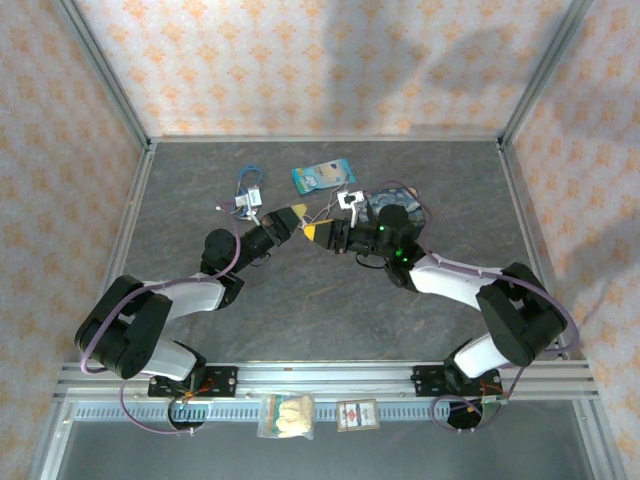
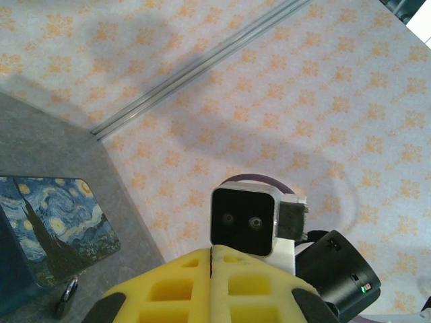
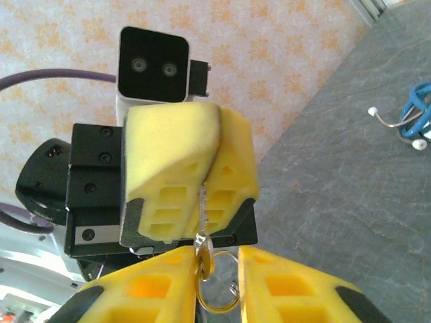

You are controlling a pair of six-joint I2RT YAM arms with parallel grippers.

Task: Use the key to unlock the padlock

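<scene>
Right yellow-foam gripper (image 3: 217,261): jaws were narrow around the ring end of the thin silvery key (image 3: 202,229), grip unclear. Left yellow-foam gripper (image 3: 209,168) pinched its blade. Tiny dark metal padlock (image 2: 67,296) lay on the grey surface (image 2: 40,141), untouched; unlocking not yet started.

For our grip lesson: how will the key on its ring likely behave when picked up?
The key looks thin metal: probably stiff and light. Its ring hangs loose, so it likely swings. Pinched by the left claw, it may twist.

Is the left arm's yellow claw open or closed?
Shut: the left gripper has its pads pressed together, pinching the key between them.
</scene>
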